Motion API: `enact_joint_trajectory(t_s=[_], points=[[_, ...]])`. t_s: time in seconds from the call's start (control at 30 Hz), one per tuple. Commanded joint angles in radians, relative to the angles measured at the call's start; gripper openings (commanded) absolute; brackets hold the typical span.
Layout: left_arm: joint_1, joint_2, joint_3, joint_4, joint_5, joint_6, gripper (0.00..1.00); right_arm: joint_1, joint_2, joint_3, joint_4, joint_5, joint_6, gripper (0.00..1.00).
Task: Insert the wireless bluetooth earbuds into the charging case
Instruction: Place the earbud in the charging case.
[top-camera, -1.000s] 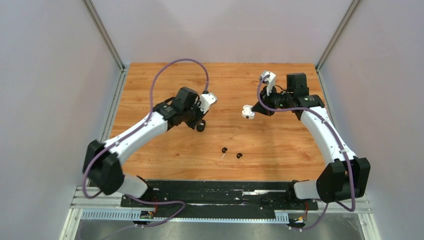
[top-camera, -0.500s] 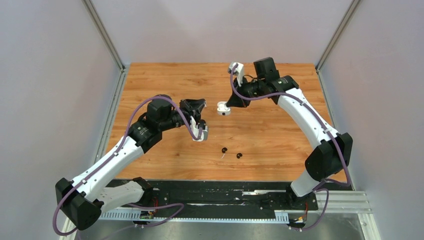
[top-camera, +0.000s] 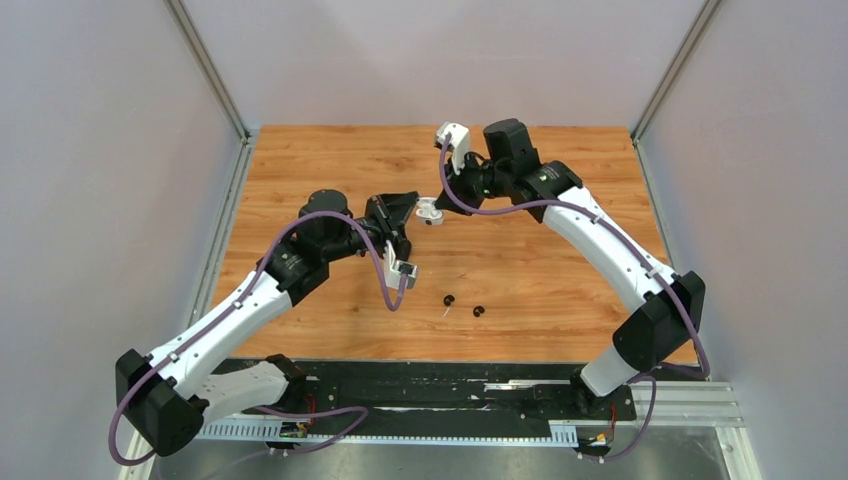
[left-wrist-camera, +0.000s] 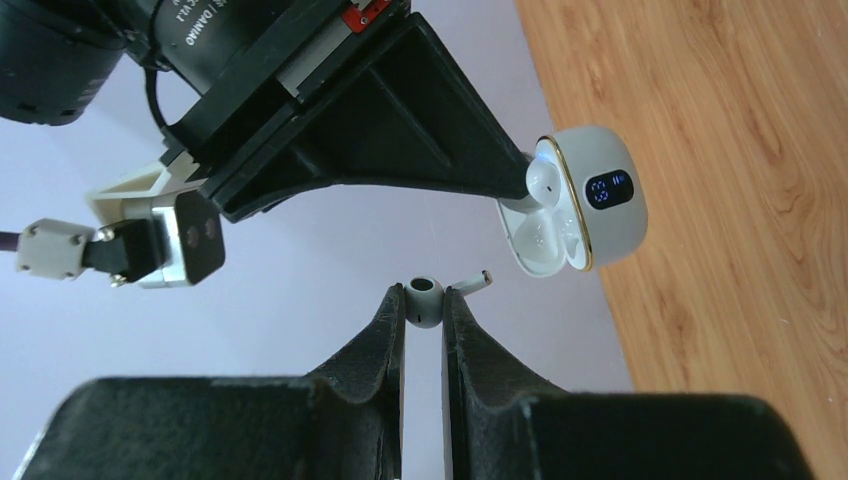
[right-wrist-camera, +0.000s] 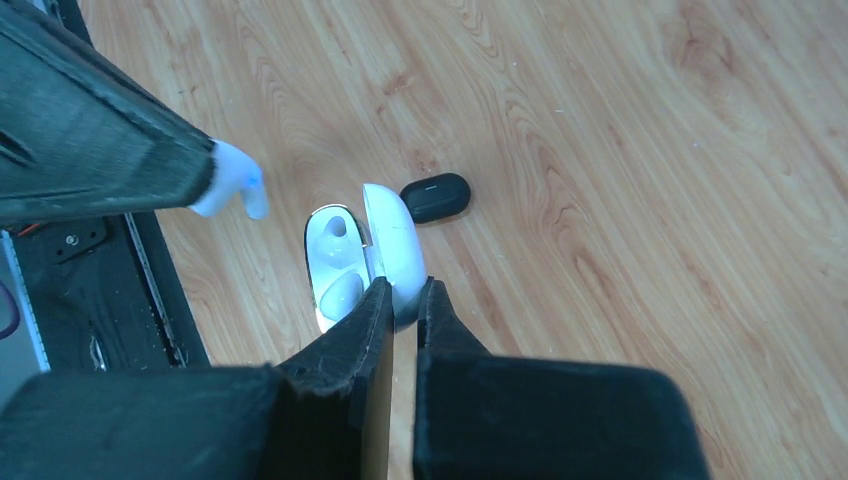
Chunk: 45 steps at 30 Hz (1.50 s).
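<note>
My left gripper (left-wrist-camera: 425, 298) is shut on a white earbud (left-wrist-camera: 424, 306) by its round head, stem pointing toward the case. My right gripper (right-wrist-camera: 400, 293) is shut on the open white charging case (right-wrist-camera: 392, 238) and holds it above the table. The case (left-wrist-camera: 590, 200) shows one white earbud (left-wrist-camera: 545, 178) seated and the other slot empty. In the top view the left gripper (top-camera: 404, 212) and the case (top-camera: 430, 210) are nearly touching, in the air. Two black earbuds (top-camera: 448, 299) (top-camera: 478, 311) lie on the table near the front.
A closed black case (right-wrist-camera: 436, 196) lies on the wooden table (top-camera: 560, 280) below the held case. Grey walls stand on the left, right and back. The black base rail (top-camera: 440, 385) runs along the near edge.
My right arm carried the white case leftward toward the table's middle. My left arm swung round and brought its gripper with the white earbud up to the case.
</note>
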Motion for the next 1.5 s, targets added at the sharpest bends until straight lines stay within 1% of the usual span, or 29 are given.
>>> enact_joint_trajectory(t_s=[0.0, 0.13, 0.27, 0.53, 0.8, 1.13, 1.47], points=[[-0.028, 0.007, 0.022, 0.044, -0.025, 0.016, 0.0, 0.027, -0.092, -0.03, 0.129, 0.113, 0.021, 0.0], [-0.044, 0.011, 0.024, 0.043, -0.049, 0.011, 0.0, 0.035, -0.098, -0.016, 0.142, 0.137, 0.037, 0.0], [-0.052, 0.022, 0.019, 0.043, -0.077, 0.02, 0.0, 0.044, -0.095, 0.001, 0.14, 0.122, 0.034, 0.0], [-0.069, 0.055, 0.013, 0.111, -0.154, 0.035, 0.0, 0.054, -0.102, 0.002, 0.131, 0.1, 0.032, 0.0], [-0.069, 0.06, 0.02, 0.102, -0.209, 0.056, 0.0, 0.056, -0.103, 0.006, 0.129, 0.11, 0.033, 0.0], [-0.069, 0.054, 0.007, 0.078, -0.181, 0.065, 0.0, 0.056, -0.111, 0.009, 0.13, 0.087, 0.037, 0.0], [-0.07, 0.05, 0.014, 0.036, -0.163, 0.087, 0.0, 0.051, -0.112, 0.008, 0.138, 0.111, 0.057, 0.0]])
